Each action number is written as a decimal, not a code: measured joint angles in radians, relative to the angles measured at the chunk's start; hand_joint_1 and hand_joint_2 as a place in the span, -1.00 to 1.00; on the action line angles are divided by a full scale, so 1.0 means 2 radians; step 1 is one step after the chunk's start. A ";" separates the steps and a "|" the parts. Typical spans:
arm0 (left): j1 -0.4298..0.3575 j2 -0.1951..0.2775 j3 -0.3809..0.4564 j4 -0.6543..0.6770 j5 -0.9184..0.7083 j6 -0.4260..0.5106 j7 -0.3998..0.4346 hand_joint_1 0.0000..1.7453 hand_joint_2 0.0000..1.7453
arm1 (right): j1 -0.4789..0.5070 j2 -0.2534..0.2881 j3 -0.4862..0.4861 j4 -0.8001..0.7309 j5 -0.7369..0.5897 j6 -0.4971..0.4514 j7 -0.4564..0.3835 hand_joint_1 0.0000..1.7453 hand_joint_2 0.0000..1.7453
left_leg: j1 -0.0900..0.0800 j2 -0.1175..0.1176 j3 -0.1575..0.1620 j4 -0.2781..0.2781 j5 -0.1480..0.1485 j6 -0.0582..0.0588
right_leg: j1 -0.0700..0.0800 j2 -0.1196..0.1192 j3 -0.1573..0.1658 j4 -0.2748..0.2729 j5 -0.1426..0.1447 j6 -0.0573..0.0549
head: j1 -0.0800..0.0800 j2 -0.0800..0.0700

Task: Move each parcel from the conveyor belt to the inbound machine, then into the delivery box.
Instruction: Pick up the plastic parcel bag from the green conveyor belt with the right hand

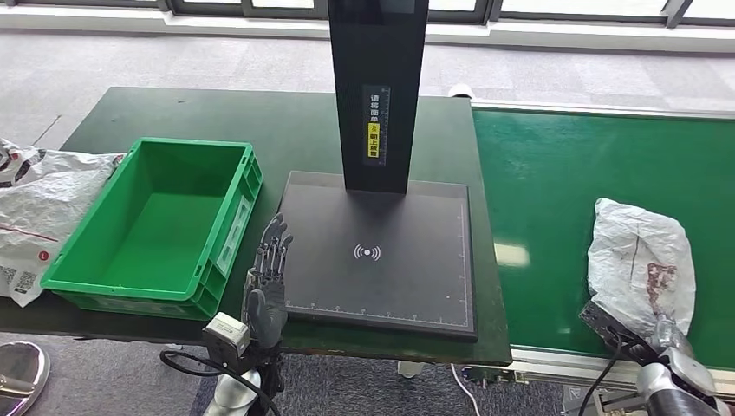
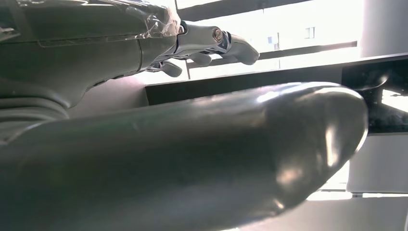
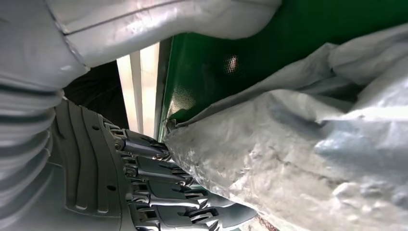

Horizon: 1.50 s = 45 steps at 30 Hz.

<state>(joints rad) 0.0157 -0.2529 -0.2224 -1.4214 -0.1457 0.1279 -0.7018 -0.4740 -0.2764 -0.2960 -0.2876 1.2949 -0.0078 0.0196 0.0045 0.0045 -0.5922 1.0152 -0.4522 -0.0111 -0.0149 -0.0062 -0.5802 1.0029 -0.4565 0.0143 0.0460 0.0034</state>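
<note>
On the green conveyor belt (image 1: pixel 555 173), right side, grey parcel (image 1: pixel 641 260) lies crumpled; right hand (image 1: pixel 672 334) at its near edge, fingers (image 3: pixel 159 180) under the wrap, grasping it; left hand (image 1: pixel 269 277) released, fingers apart, between green delivery box (image 1: pixel 221 251) and black inbound machine (image 1: pixel 381 286).

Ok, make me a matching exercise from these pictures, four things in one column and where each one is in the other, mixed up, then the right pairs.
Things:
1. grey parcel
2. green crate
3. left robot hand
4. black post

Places:
A. rising from the back of the scanner plate
B. on the green conveyor belt
C. between the crate and the scanner plate
D. on the dark table, left of the scanner plate

Pairs: 1-B, 2-D, 3-C, 4-A
</note>
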 joint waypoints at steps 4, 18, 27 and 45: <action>0.000 0.000 0.000 0.000 0.000 0.001 0.000 -1.00 -1.00 | 0.000 0.004 0.000 0.000 0.012 -0.012 -0.002 1.00 1.00 | 0.000 0.000 0.000 0.000 0.000 0.001 | 0.000 0.000 0.000 0.000 0.000 0.000 | 0.000 0.000; 0.013 -0.002 0.004 -0.008 -0.009 0.010 0.000 -1.00 -1.00 | -0.021 0.029 0.000 -0.005 0.024 -0.156 -0.059 1.00 1.00 | 0.000 -0.001 -0.001 0.000 0.001 0.001 | 0.000 -0.001 -0.001 0.000 0.000 0.000 | 0.000 0.000; 0.019 -0.009 0.013 -0.013 -0.013 0.010 0.000 -1.00 -1.00 | -0.030 0.043 -0.004 -0.024 -0.013 -0.267 -0.121 1.00 1.00 | 0.000 -0.002 -0.002 0.000 0.001 0.001 | 0.000 -0.002 -0.001 0.000 0.000 0.000 | 0.000 0.000; 0.024 -0.029 0.079 -0.001 0.052 -0.039 0.009 -1.00 -1.00 | 0.195 0.174 0.165 -0.485 -0.215 -0.295 -0.281 1.00 1.00 | 0.001 -0.002 -0.002 -0.001 0.000 -0.001 | 0.001 -0.002 -0.002 0.001 -0.002 -0.002 | 0.000 0.000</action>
<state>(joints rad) 0.0637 -0.3118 -0.0650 -1.4241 -0.0415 0.0497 -0.6844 -0.0836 0.0710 0.0334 -1.2568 0.8649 -0.5977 -0.5432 0.0073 0.0006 -0.5967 1.0138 -0.4526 -0.0134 -0.0125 -0.0109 -0.5841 1.0042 -0.4611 0.0097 0.0460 0.0034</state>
